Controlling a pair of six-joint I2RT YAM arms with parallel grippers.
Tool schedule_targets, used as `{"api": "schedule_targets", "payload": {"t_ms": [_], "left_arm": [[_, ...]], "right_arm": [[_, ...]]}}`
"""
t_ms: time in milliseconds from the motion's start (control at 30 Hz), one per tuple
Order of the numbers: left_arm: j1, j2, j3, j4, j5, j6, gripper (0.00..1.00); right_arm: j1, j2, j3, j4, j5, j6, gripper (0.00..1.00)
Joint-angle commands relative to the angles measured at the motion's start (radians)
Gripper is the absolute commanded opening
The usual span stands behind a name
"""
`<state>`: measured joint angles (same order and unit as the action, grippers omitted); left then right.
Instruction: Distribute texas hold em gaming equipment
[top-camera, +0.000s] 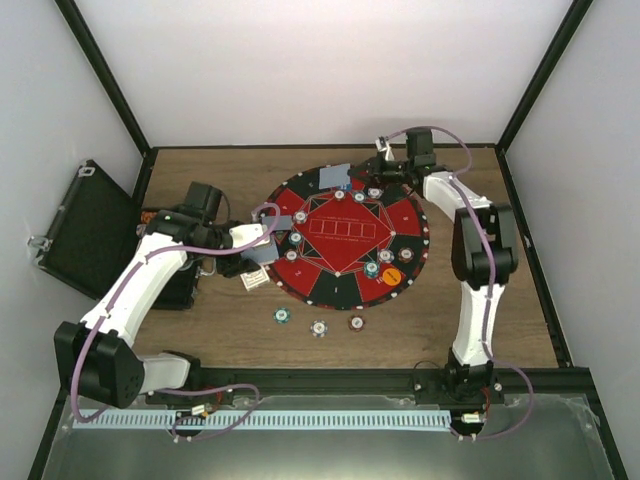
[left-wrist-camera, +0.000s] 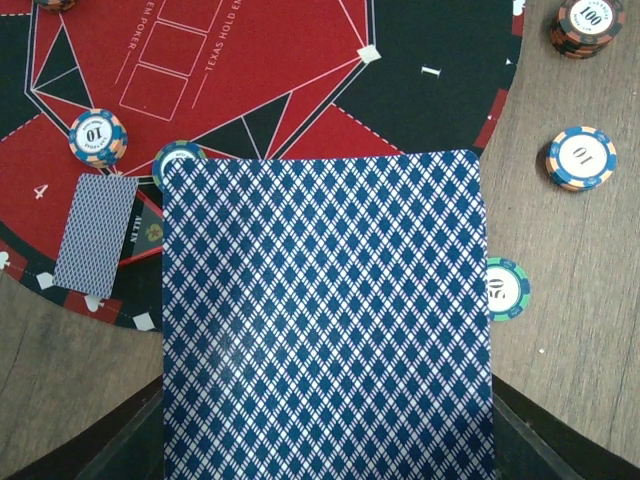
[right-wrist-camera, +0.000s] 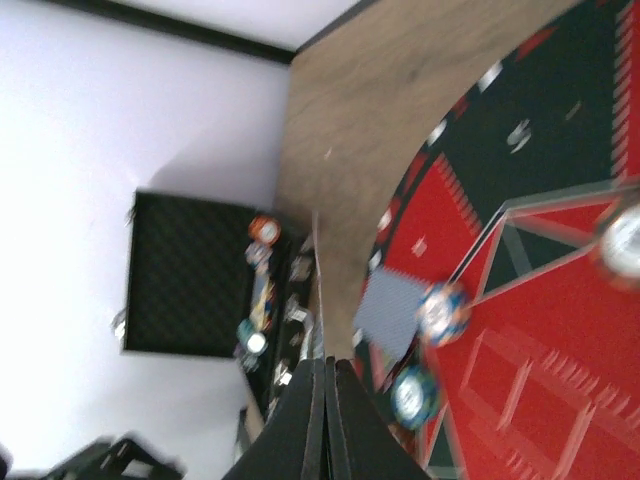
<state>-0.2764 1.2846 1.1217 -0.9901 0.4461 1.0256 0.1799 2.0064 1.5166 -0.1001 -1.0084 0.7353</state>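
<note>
My left gripper (top-camera: 252, 262) is shut on playing cards at the left rim of the mat. Their blue diamond back (left-wrist-camera: 325, 320) fills the lower middle of the left wrist view. One card (left-wrist-camera: 95, 235) lies on the mat beside a 10 chip (left-wrist-camera: 98, 137) and a green chip (left-wrist-camera: 180, 157). My right gripper (right-wrist-camera: 322, 365) hovers at the mat's far edge, shut on a card held flat (top-camera: 335, 177); in its own view the card shows only as a thin edge (right-wrist-camera: 317, 280). An orange button (top-camera: 392, 273) sits on the mat's near right.
The round red-and-black mat (top-camera: 340, 292) covers the table's middle. Three chips lie on the wood in front of it: (top-camera: 283, 317), (top-camera: 318, 328), (top-camera: 356, 323). A black case (top-camera: 85, 225) stands open at the left, with chips in its tray (right-wrist-camera: 262, 290).
</note>
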Motion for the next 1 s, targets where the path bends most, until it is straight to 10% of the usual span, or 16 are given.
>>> {"api": "schedule_targets", "payload": {"t_ms": [0, 433, 633, 967], "left_arm": [[0.000, 0.008, 0.014, -0.013, 0.024, 0.010, 0.04], [0.003, 0.038, 0.006, -0.001, 0.034, 0.011, 0.04], [0.003, 0.045, 0.007, -0.003, 0.037, 0.010, 0.04], [0.002, 0.039, 0.013, -0.005, 0.033, -0.004, 0.04]], "right_arm": [[-0.045, 0.218, 0.280, -0.165, 0.083, -0.078, 0.01], [-0.056, 0.619, 0.717, -0.257, 0.180, -0.055, 0.01], [-0.056, 0.570, 0.709, -0.325, 0.227, -0.127, 0.39], [-0.056, 0.321, 0.613, -0.418, 0.338, -0.246, 0.50]]}}
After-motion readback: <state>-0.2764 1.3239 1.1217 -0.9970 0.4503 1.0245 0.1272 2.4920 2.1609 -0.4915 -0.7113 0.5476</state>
